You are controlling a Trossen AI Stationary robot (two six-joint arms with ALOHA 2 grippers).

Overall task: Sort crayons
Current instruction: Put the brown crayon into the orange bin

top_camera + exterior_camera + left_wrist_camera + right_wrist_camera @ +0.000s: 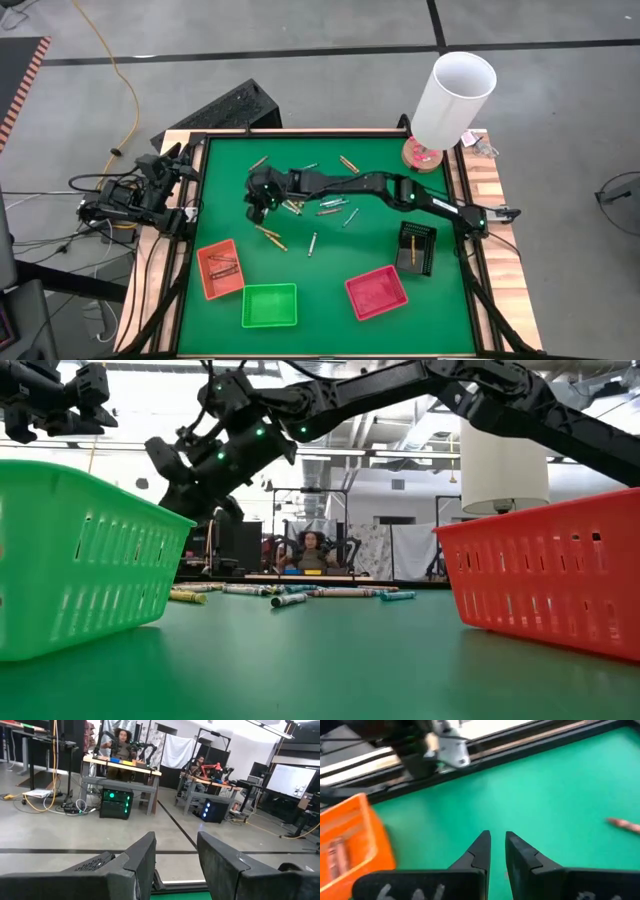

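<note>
The crayons [300, 205] are short thin sticks with paper wrappers, in yellow-gold, silvery grey, light blue and reddish-brown, and most of them lie loose on the green table [330, 290] around the middle of the high view, scattered just under the top edge of the mat and down toward the centre. In the low view they form a thin row [285, 594] across the middle of the frame, lying flat, some touching, between the green tray [70, 560] at left and the red tray [560, 575] at right. A few reddish-brown crayons sit inside the orange tray [203, 283] at lower left of the high view, and one yellow-gold stick stands out in the black tray [425, 262] at right of centre. The right gripper [257, 203] reaches across to left of centre in the high view, above the loose pile; in its wrist view its fingers [479, 851] stand a narrow gap apart with nothing between them, over bare green mat. The left gripper [175, 865] waits off the table's upper left edge, its jaws parted and empty, facing the room.
</note>
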